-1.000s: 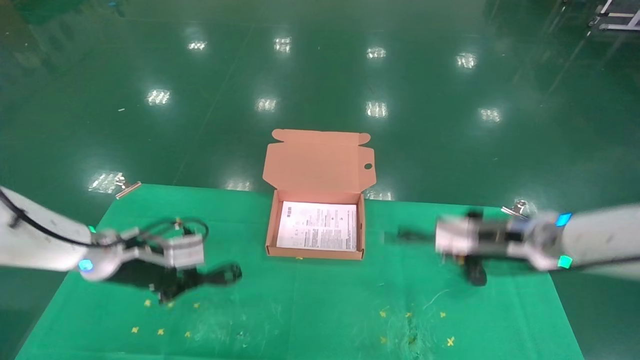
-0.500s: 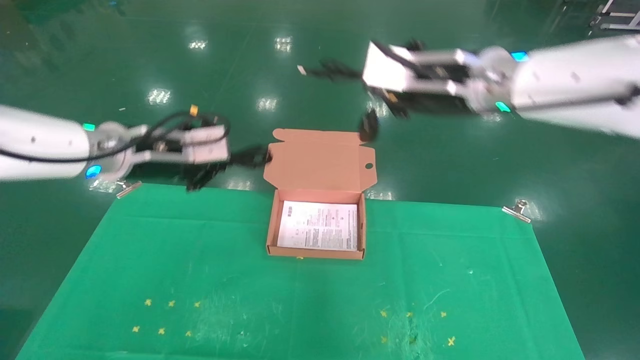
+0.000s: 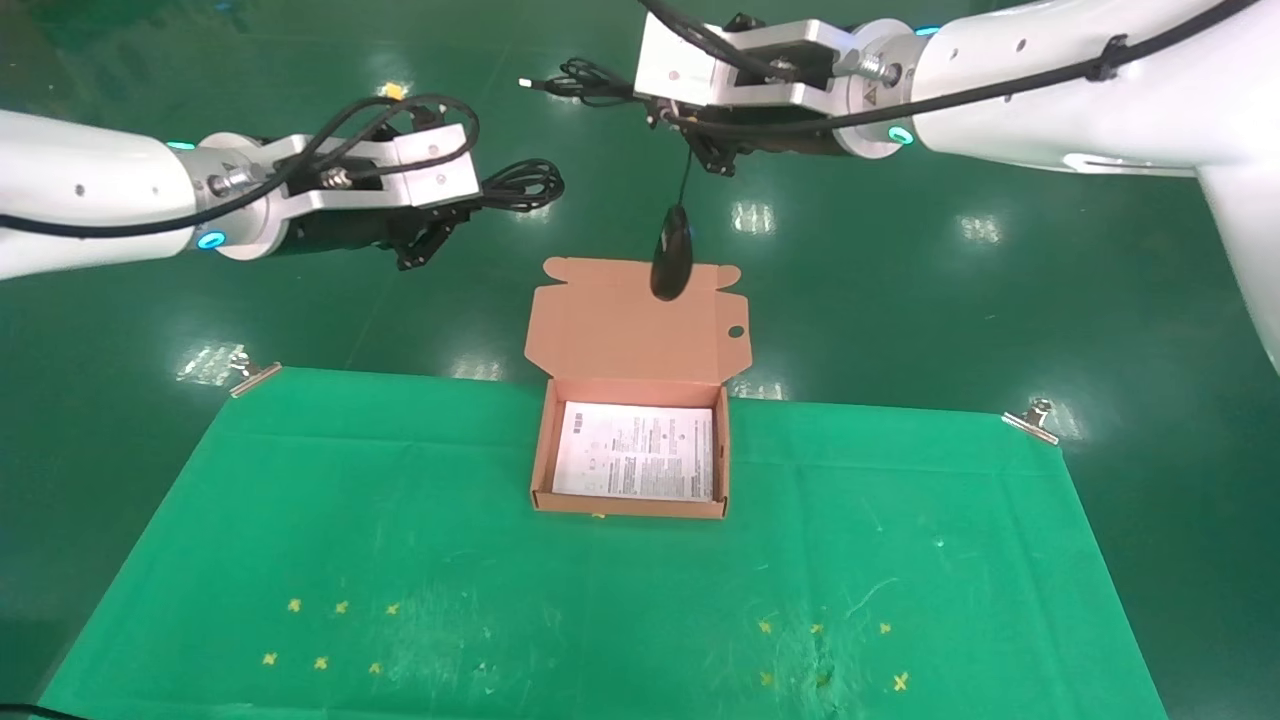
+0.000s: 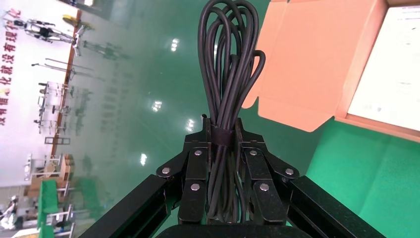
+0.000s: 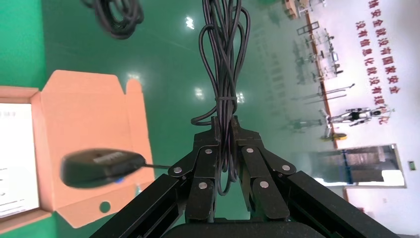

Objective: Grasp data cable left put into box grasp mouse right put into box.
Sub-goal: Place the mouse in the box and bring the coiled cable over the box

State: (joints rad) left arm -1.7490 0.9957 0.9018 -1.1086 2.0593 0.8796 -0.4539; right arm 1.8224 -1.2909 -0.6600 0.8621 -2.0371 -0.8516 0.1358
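We saw the left gripper (image 4: 221,148) clamped on the data cable (image 4: 227,74) and the right gripper (image 5: 225,144) pinching only the cord, so the dangling mouse (image 3: 671,253) risked swinging past the box (image 3: 541,460).

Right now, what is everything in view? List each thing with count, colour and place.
box: 1, salmon-orange, mid-table at the far edge, lid open
sheet: 1, white printed, flat inside box
cloth: 1, green, covering table
clips: 2, metal, far cloth corners
cable: 1, black bundle, in left claw, up left of box
mouse: 1, black, hanging by its cord over the lid
left claw: shut on cable
right claw: shut on mouse cord
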